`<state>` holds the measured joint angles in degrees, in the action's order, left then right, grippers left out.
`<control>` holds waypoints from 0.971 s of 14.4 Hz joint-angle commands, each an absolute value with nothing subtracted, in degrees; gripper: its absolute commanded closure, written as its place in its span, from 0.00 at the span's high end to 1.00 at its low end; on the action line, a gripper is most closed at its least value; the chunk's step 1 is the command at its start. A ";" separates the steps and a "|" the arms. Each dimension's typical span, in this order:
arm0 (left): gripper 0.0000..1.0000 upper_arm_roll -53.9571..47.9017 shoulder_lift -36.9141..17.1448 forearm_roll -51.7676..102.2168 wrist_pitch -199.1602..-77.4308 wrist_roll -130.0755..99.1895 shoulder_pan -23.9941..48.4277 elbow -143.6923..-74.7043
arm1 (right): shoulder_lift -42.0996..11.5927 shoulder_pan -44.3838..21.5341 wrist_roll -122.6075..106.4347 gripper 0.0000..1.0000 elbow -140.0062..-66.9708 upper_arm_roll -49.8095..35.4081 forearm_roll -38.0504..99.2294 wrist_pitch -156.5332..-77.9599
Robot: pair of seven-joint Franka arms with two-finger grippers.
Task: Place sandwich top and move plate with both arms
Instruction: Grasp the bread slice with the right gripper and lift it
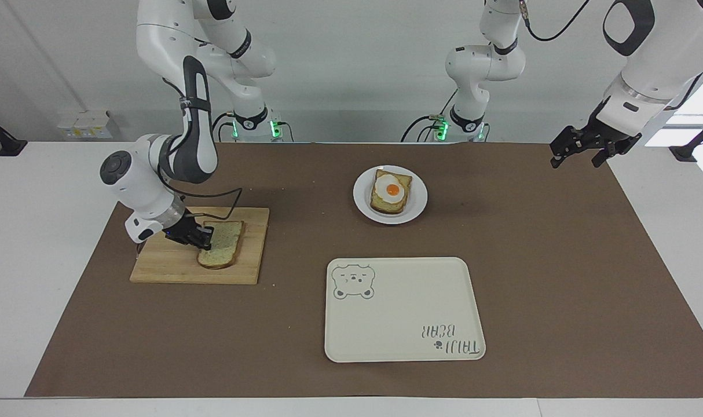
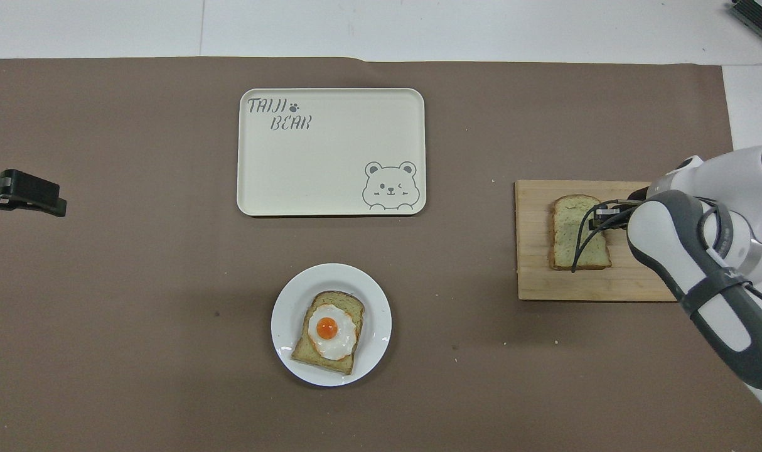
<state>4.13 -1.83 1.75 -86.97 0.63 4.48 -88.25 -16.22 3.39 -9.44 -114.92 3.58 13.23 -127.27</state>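
Sandwich top [image 1: 221,244] lies on the wooden board [image 1: 172,266] at the right arm's end of the table, its edge toward that end clamped in my right gripper [image 1: 204,237], whose fingertips are closed on the crust. I see bare board around the slice on its remaining sides, and brown mat [image 1: 560,278] open between the board and the plate [image 1: 416,202]. That white plate sits nearer to the robots than the cream tray [image 1: 403,324] and carries the egg-topped slice [image 1: 391,191], with a rim of bare plate around it. The tray reads "TAIJI BEAR" beside a paw mark, with a bear drawing in the corner diagonal to it. My left gripper [image 1: 580,152] waits in the air over the mat's edge at the left arm's end, fingers spread, holding nothing. From overhead, the right arm [image 2: 701,263] covers one end of the board and hides the gripper's contact with the bread; the left gripper's tips show at the left edge of that view.
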 commanded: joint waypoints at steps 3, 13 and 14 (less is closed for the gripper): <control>1.00 3.78 -1.32 1.67 -86.31 0.26 3.96 -88.51 | -17.40 3.52 -13.35 0.00 -111.45 2.90 14.06 -125.08; 1.00 3.78 -1.32 1.67 -86.31 0.26 3.96 -88.51 | -11.25 3.34 -12.92 0.00 -103.45 0.36 18.09 -106.10; 1.00 3.78 -1.32 1.67 -86.31 0.26 3.96 -88.51 | -11.08 3.34 -13.01 0.00 -103.36 -0.08 18.98 -104.78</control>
<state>4.13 -1.83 1.75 -86.97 0.63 4.48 -88.25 -11.64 3.09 -11.55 -103.48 0.73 16.12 -106.89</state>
